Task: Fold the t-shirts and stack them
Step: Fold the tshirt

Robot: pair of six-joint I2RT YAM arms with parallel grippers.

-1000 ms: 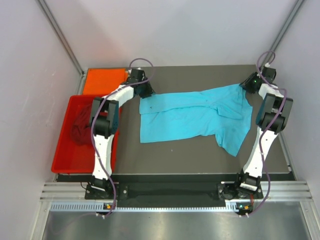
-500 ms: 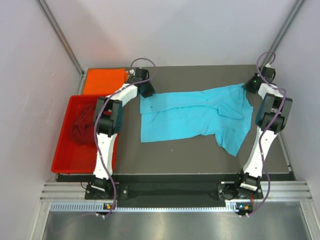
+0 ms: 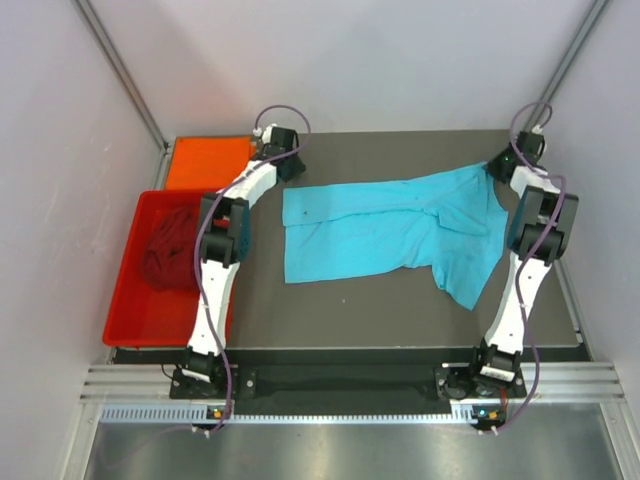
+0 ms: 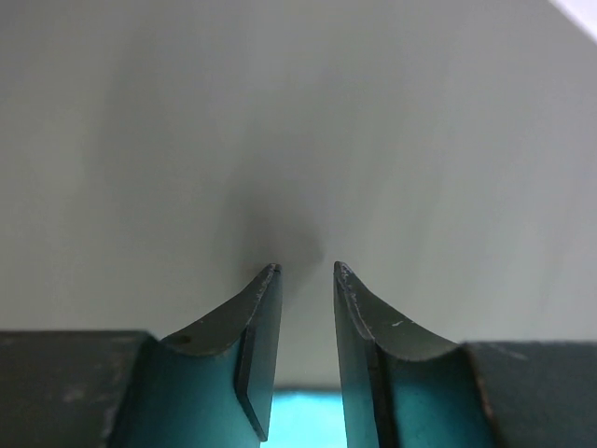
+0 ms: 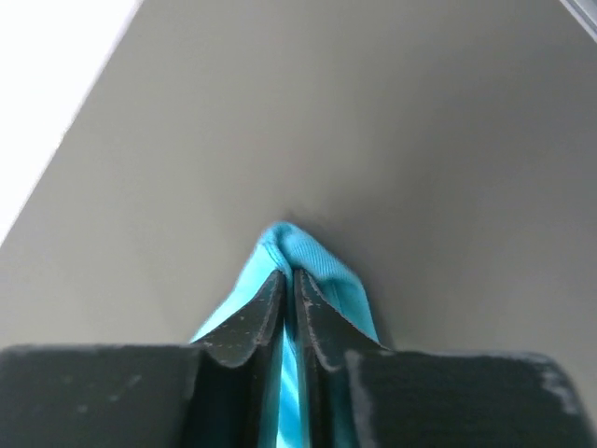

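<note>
Dark grey table (image 3: 400,310) fills the space between pale walls (image 3: 400,70). Nearest on the left edge sits a red tray (image 3: 125,310), with the maroon t-shirt (image 3: 168,250) bunched in its far half. Across the middle the turquoise t-shirt (image 3: 390,230) lies spread out, one part hanging toward the near right. Farther back, the right gripper (image 5: 289,273) pinches the shirt's far right corner, a fold of cloth poking out past its closed tips. The left gripper (image 4: 306,271) hangs by the far left corner, jaws a narrow gap apart with nothing between the tips. The orange t-shirt (image 3: 205,162) lies folded flat in the far left corner.
</note>
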